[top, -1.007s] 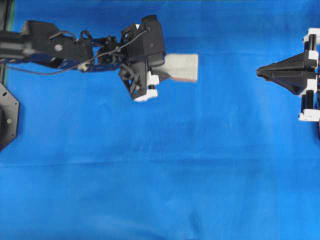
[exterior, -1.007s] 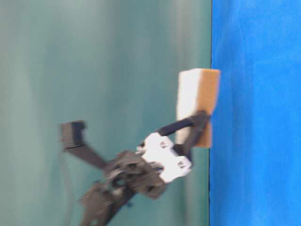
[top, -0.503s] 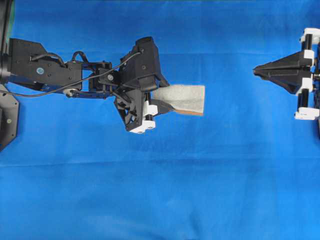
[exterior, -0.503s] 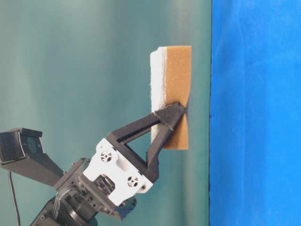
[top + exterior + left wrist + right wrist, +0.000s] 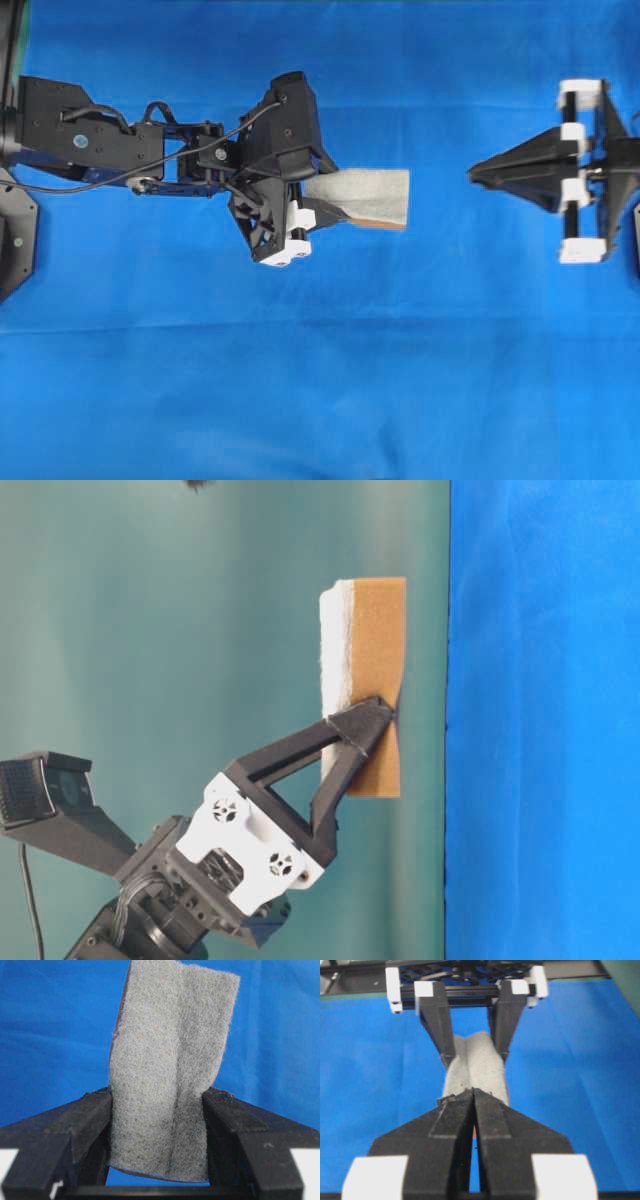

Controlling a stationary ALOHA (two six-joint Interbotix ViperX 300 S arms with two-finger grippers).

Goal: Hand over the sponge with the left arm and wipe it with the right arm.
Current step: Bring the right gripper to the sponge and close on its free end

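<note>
The left tool [image 5: 330, 212] is clamped on the sponge [image 5: 365, 193], fingers [image 5: 87, 1115] pinching its grey scouring face so it bulges between them, clear above the blue tabletop [image 5: 320, 380]. Well beyond the sponge's free end, the right tool [image 5: 472, 176] points at it, tips together and empty.

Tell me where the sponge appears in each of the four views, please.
Overhead: sponge centre, above the middle.
Table-level: upright, upper centre, orange side facing.
Left wrist: fills the centre.
Right wrist: centre, behind the shut right gripper.
Shared landmark: left gripper pinching it.
</note>
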